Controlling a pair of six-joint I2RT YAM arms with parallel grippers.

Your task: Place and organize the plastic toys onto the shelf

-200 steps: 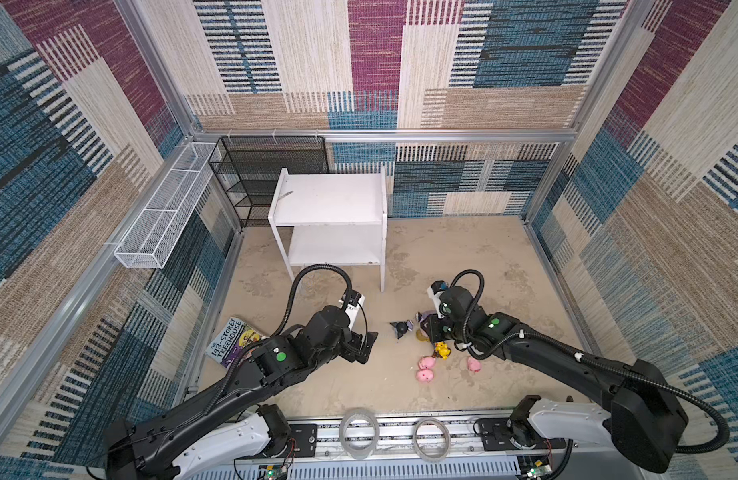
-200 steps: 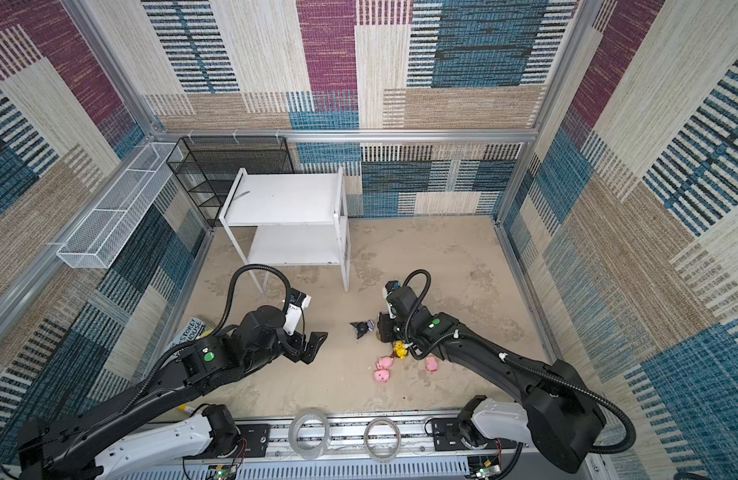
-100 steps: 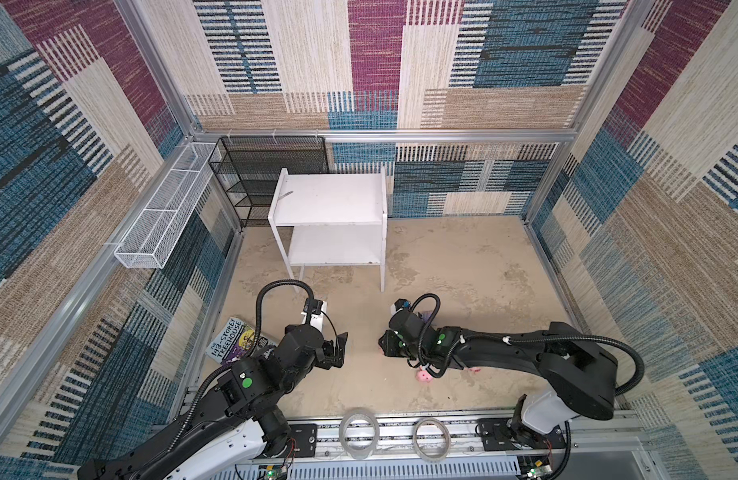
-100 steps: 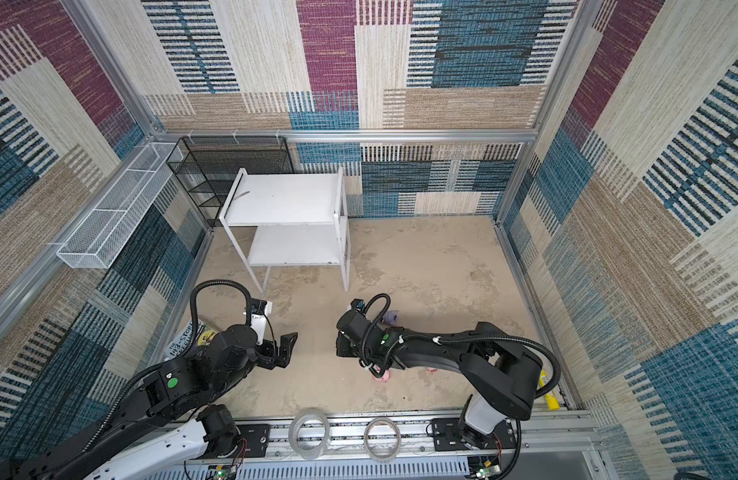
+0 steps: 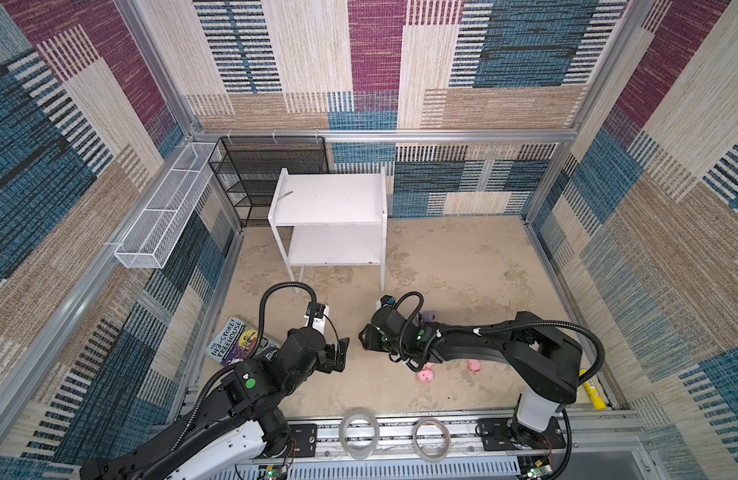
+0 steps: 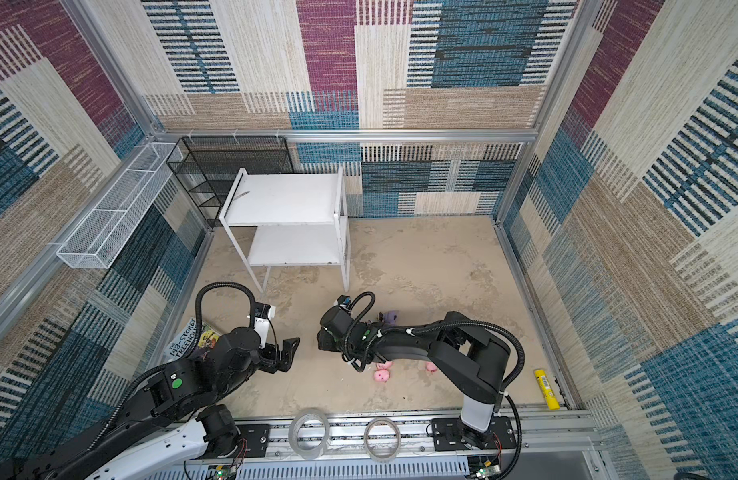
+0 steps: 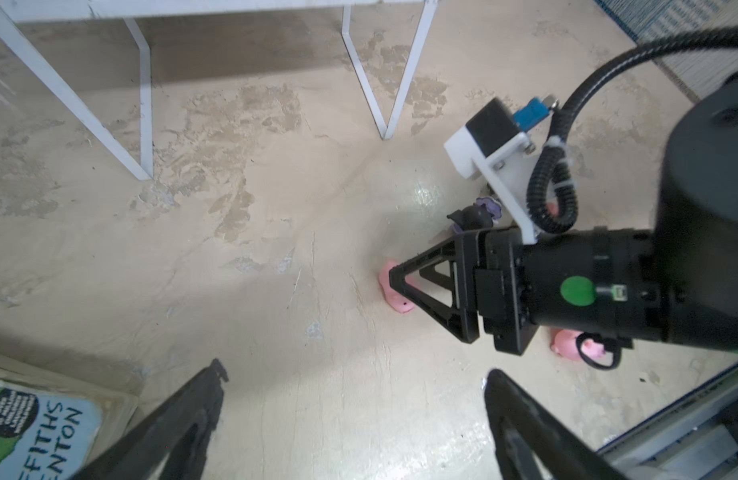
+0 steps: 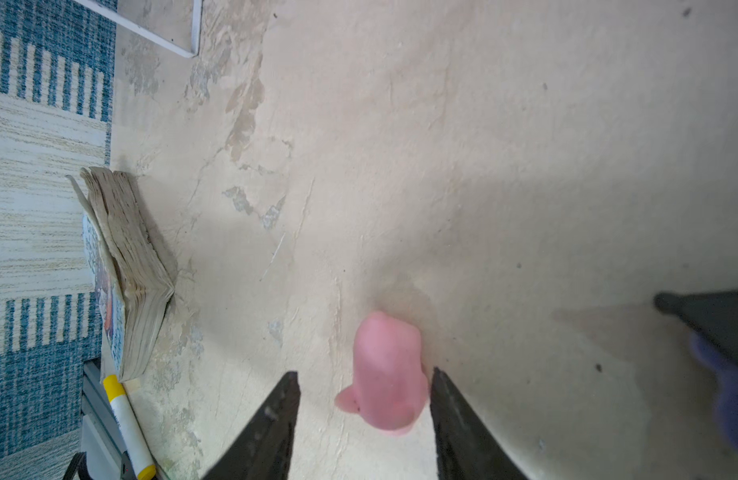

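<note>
The white two-tier shelf (image 5: 330, 203) (image 6: 284, 199) stands at the back with both boards bare. My right gripper (image 5: 364, 338) (image 6: 319, 340) (image 8: 365, 374) is low over the floor, open, with a pink pig (image 8: 386, 374) (image 7: 394, 291) lying between its jaws. One jaw touches the pig and the other stands apart from it. More pink pigs (image 5: 425, 375) (image 6: 381, 375) lie under the right arm, and a black-and-purple toy (image 5: 430, 318) (image 7: 475, 214) lies behind it. My left gripper (image 5: 342, 353) (image 6: 290, 353) (image 7: 355, 370) faces the right one, open with nothing between its fingers.
A paperback book (image 5: 234, 343) (image 8: 126, 266) lies at the left wall beside my left arm. A black mesh rack (image 5: 267, 174) and a white wire basket (image 5: 163, 220) stand back left. A yellow tube (image 5: 592, 388) lies front right. Two tape rolls (image 5: 359, 432) sit on the front rail.
My right gripper has swung left from the toy cluster to the middle of the floor. My left gripper has drawn back to the left.
</note>
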